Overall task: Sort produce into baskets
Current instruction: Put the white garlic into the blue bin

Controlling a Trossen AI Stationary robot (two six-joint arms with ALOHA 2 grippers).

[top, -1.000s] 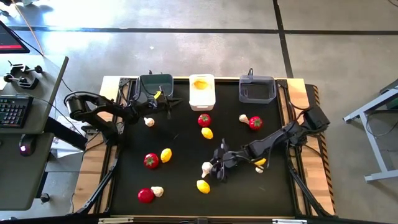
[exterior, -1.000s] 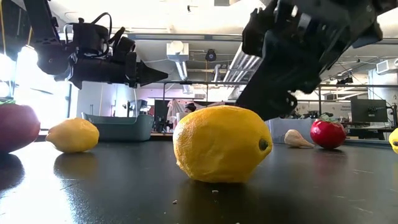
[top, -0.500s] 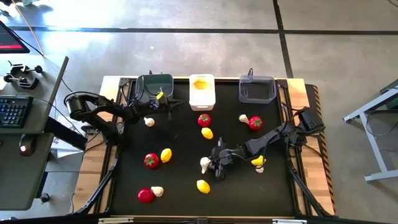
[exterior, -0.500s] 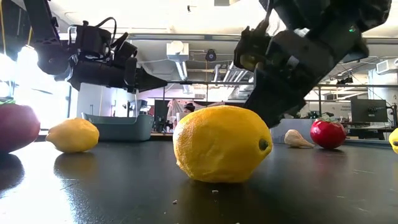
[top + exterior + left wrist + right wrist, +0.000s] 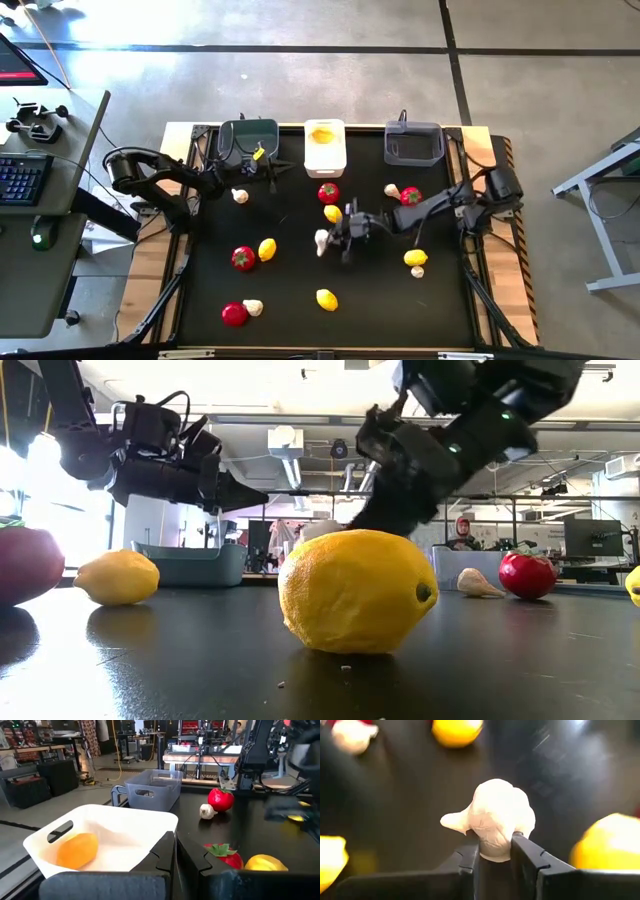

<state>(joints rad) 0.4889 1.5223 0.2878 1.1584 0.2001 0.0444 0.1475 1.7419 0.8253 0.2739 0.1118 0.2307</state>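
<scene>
Black table (image 5: 290, 290) — scattered produce (image 5: 267, 248), three baskets (image 5: 325, 146) at far edge.

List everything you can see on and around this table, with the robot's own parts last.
Grey baskets: two, dark grey, far edge of the table, either side of the white one.
White basket: one, white, far edge, middle.
Lemons: five, yellow, four scattered on the table, one in the white basket.
Tomatoes: four, red with green tops, scattered on the table.
Garlic: five, whitish, four on the table, one in the right claw.
Table: one, black top.
Keyboard: one, dark, on the desk to the left.
Left claw: one, dark, shut and empty, facing the white basket.
Right claw: one, dark, shut on a garlic, mid-table.
</scene>
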